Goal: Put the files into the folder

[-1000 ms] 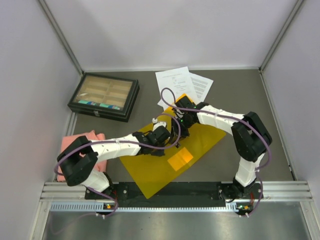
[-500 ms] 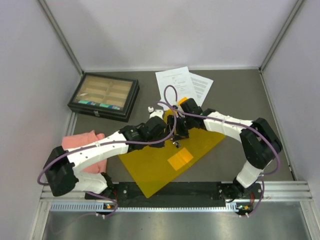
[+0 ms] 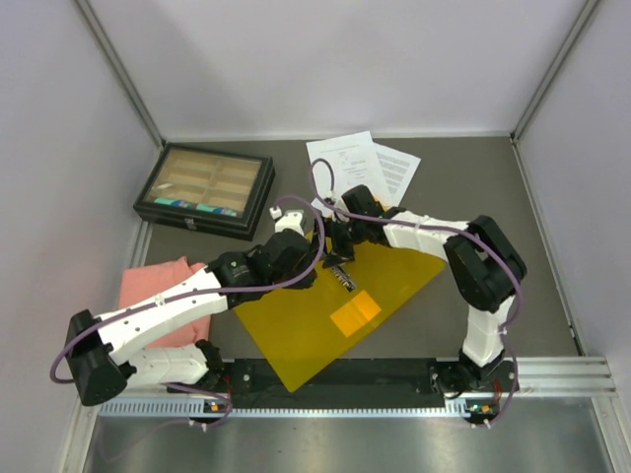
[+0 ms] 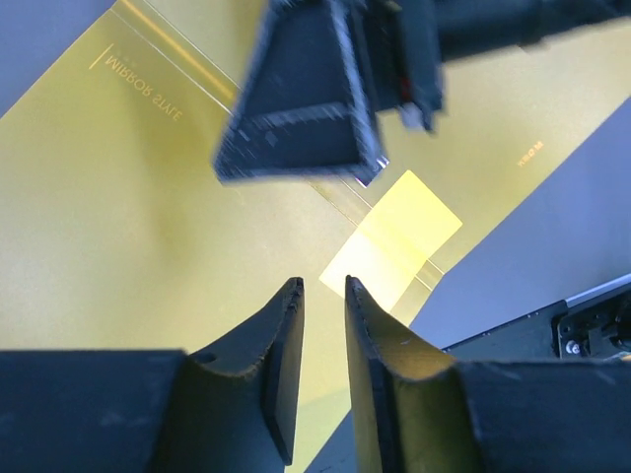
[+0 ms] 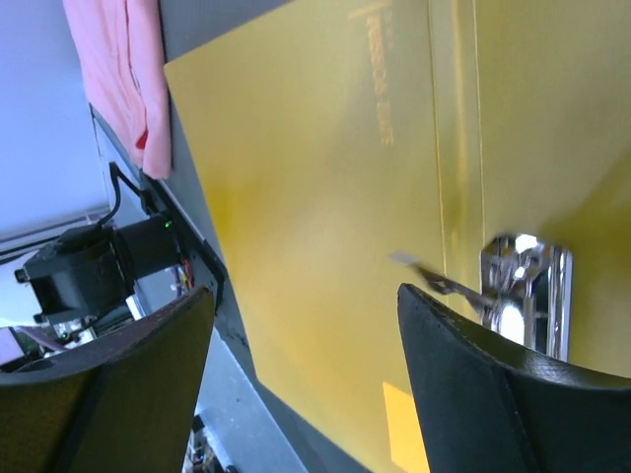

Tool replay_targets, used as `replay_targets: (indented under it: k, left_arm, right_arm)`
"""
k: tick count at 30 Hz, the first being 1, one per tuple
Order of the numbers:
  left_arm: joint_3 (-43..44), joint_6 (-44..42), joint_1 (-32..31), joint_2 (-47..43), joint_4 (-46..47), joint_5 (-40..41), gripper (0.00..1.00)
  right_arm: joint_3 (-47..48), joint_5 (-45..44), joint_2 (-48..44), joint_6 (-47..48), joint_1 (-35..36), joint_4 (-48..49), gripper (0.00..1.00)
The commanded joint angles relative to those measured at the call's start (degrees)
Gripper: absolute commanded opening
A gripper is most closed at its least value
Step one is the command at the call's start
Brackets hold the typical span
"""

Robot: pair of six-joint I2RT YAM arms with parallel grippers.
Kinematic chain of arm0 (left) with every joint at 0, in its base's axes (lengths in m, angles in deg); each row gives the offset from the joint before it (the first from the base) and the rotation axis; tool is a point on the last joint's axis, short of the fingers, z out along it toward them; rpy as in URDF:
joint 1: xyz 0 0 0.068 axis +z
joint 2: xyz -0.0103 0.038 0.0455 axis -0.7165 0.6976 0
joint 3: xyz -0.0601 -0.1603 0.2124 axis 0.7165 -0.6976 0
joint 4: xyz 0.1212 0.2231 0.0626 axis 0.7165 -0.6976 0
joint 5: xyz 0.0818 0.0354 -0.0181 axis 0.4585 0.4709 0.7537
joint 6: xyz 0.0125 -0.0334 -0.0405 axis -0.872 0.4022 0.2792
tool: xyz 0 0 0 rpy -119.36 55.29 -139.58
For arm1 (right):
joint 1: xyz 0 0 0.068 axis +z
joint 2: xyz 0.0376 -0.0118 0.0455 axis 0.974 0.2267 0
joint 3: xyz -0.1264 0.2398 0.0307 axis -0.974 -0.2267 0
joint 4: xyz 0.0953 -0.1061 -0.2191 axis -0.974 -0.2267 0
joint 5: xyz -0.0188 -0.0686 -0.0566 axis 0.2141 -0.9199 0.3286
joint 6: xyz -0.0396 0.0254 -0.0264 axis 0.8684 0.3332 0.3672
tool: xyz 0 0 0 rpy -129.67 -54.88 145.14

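The yellow folder point(image 3: 315, 325) lies flat in the middle of the table, its orange pocket point(image 3: 355, 313) near the front and its metal clip point(image 3: 341, 277) near the middle. The files point(image 3: 347, 163) are white printed sheets lying behind it, partly under its far corner. Both grippers hang over the folder's far part. My left gripper point(image 3: 314, 258) point(image 4: 323, 286) stands a narrow gap open with nothing between its fingers. My right gripper point(image 3: 340, 248) point(image 5: 304, 296) is wide open and empty just above the yellow sheet, beside the clip point(image 5: 523, 286).
A black compartment box point(image 3: 205, 189) stands at the back left. A pink cloth point(image 3: 158, 296) lies at the left, partly under my left arm. Grey walls close in the back and both sides.
Both grippers have opened, the right one wide. My left arm has stretched out and swung left and back; the right wrist has shifted slightly left over the folder's far edge.
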Motion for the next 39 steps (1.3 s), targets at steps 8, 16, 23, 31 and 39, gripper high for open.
replay_targets:
  k: [8,16,23,31,39]
  left_arm:
    - [-5.0,4.2,0.1,-6.0,1.9,-1.8,0.38]
    - [-5.5,4.6,0.1,-4.8,3.9,-6.3,0.45]
    - [-6.8,4.7,0.1,-4.5,5.9,-7.9,0.50]
    - [-6.1,2.9,0.1,1.5,10.2,-13.3,0.55]
    - [-3.9,1.4,0.1,10.0,13.9,-20.2,0.56]
  right_arm:
    - [14.8,0.6,12.8,5.1,-0.4,0.7,0.80]
    - [26.1,1.3,21.0,8.0,-1.1,-4.9,0.82]
    - [28.2,0.3,18.6,10.3,-1.2,-8.7,0.83]
    - [22.9,-3.8,4.5,9.4,-6.1,-10.8,0.84]
    - [14.2,-13.8,-5.2,16.6,-20.5,-19.1,0.85]
